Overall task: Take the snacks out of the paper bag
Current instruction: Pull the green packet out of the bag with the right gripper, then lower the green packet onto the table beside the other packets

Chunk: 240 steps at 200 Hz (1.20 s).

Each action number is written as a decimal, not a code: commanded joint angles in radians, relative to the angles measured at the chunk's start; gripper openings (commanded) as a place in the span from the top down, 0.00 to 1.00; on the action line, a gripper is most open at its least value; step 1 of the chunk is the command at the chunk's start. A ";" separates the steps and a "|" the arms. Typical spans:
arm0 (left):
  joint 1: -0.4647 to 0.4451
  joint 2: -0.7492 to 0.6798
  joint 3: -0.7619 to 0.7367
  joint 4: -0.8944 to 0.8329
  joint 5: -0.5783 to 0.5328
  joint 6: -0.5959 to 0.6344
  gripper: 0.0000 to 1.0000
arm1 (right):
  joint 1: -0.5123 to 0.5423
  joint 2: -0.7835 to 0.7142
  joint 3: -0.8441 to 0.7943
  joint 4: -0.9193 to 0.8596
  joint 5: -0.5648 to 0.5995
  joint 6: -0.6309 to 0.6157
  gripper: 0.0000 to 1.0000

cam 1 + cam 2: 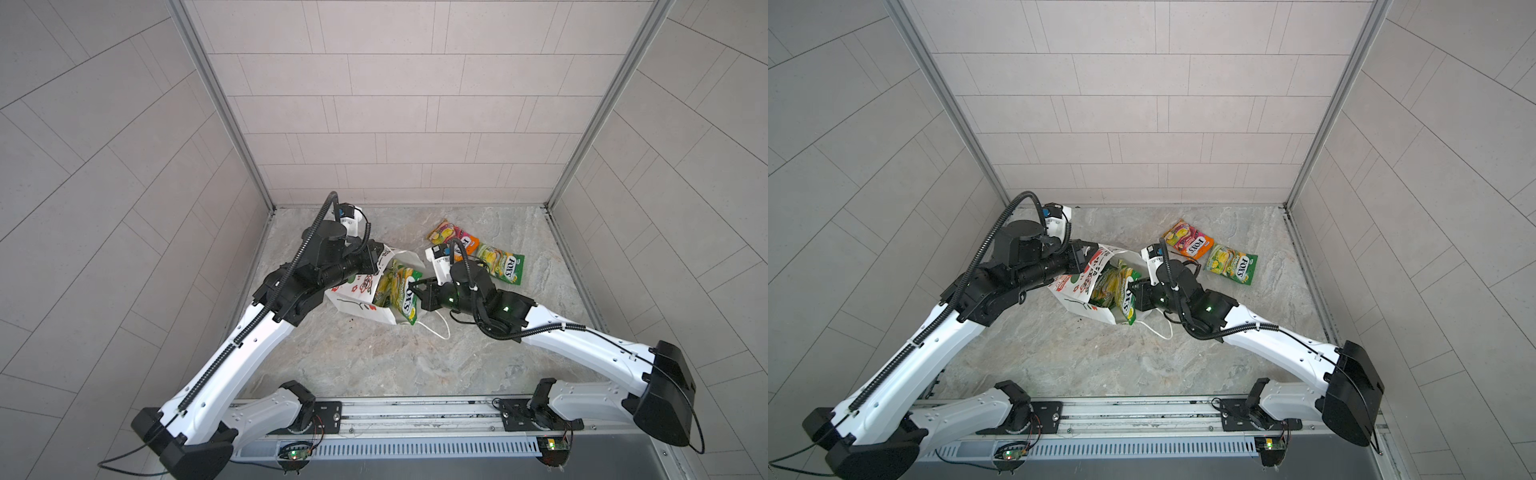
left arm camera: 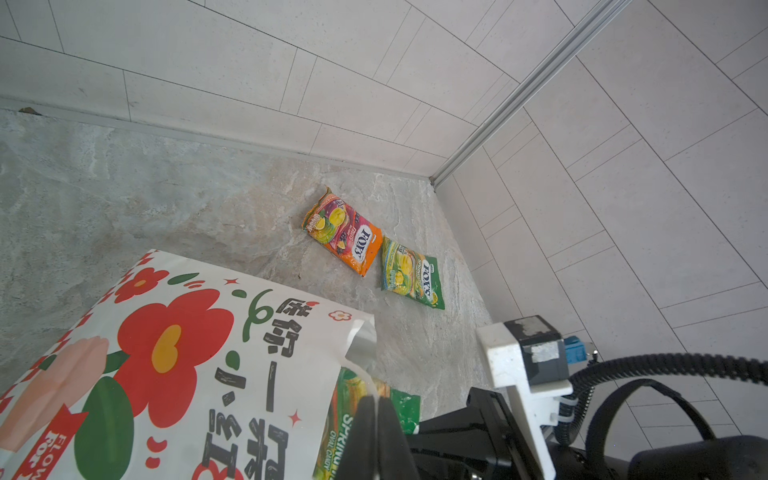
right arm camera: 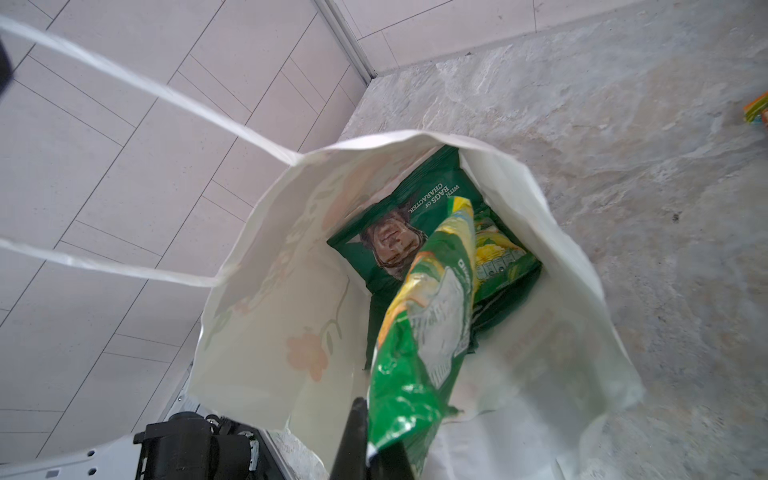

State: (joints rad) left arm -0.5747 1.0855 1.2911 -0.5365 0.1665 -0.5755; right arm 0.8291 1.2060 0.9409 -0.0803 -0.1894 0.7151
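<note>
Paper bag (image 1: 353,301), pinched by left gripper (image 2: 376,411), contains crisp bag (image 3: 399,208); right gripper (image 3: 368,436) clamps green packet (image 3: 428,324).

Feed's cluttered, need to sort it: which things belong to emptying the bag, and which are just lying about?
Job: bag; green packet in right gripper; crisp bag, second green packet inside; orange packet, third green packet out.
Lying about: only specks on table.

FOX'S on orange packet (image 2: 343,232); BAGS OF CHARACTER on crisp bag (image 3: 409,203).
</note>
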 commanded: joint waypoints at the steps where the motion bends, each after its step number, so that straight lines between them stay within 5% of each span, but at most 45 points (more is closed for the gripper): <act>1: -0.001 -0.024 0.003 0.009 -0.015 0.003 1.00 | -0.025 -0.076 0.000 -0.040 -0.058 -0.033 1.00; 75: -0.001 -0.014 0.002 0.013 -0.009 0.000 1.00 | -0.089 -0.281 0.077 -0.198 -0.122 -0.101 1.00; 141: -0.001 -0.015 -0.005 0.023 -0.002 -0.004 1.00 | -0.226 -0.394 0.080 -0.273 -0.065 -0.111 1.00; 193: -0.001 -0.018 -0.007 0.029 0.004 -0.004 1.00 | -0.419 -0.386 0.029 -0.318 -0.121 -0.094 1.00; 240: -0.001 -0.018 -0.009 0.035 0.011 -0.004 1.00 | -0.493 -0.275 -0.068 -0.211 -0.156 -0.090 1.00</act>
State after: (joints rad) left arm -0.5747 1.0843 1.2907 -0.5289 0.1680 -0.5793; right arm 0.3565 0.8780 0.9157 -0.4000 -0.3077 0.6220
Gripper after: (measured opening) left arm 0.043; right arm 0.048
